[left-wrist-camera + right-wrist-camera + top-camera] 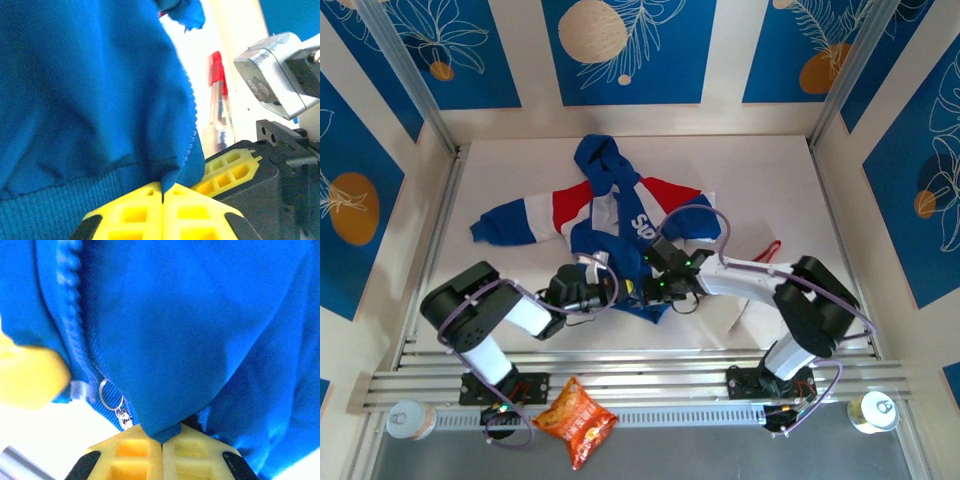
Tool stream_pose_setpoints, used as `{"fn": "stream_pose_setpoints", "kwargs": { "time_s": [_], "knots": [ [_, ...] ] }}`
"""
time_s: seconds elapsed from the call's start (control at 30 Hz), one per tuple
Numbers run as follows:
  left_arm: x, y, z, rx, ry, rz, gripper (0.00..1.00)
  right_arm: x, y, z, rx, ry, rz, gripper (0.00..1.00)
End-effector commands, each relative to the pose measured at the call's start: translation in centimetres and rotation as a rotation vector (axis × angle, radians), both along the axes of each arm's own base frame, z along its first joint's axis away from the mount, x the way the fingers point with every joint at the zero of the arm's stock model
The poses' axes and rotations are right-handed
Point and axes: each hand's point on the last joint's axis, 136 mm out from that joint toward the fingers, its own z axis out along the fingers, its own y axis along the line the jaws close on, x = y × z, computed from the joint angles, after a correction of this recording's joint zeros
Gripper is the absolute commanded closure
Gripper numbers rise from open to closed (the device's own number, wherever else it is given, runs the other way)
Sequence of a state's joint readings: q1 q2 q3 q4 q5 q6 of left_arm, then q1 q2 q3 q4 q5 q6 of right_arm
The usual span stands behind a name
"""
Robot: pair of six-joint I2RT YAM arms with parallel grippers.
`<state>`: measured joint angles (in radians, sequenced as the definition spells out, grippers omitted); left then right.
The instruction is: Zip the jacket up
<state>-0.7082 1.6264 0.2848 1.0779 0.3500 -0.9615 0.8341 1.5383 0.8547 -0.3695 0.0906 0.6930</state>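
Overhead view, wrist views close, sharing jacket (pixel 610 215)

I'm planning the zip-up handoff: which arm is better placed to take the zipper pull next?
Right. The zipper pull hangs just beside the right tool, shut on jacket fabric; the left tool pinches the hem, likely a useful anchor.

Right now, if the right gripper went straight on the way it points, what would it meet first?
The jacket: the right gripper is shut on its blue fabric, and more of it seems to lie directly ahead.
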Motion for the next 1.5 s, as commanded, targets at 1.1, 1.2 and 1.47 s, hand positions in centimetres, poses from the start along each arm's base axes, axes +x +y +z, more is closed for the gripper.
{"fn": "stream_pose_setpoints", "kwargs": {
  "time_s": [1.1,1.2,1.47],
  "knots": [
    [-1.6,3.5,18.4,-0.072,-0.655,0.011,1.0,1.2,3.2,17.9,0.695,-0.414,0.443,1.0],
    [-1.5,3.6,18.1,-0.085,-0.641,0.022,1.0,1.2,3.5,18.3,0.715,-0.454,0.469,1.0],
    [-1.4,4.0,18.1,-0.134,-0.607,0.059,1.0,1.7,3.8,18.5,0.72,-0.474,0.467,1.0]
  ]
}}
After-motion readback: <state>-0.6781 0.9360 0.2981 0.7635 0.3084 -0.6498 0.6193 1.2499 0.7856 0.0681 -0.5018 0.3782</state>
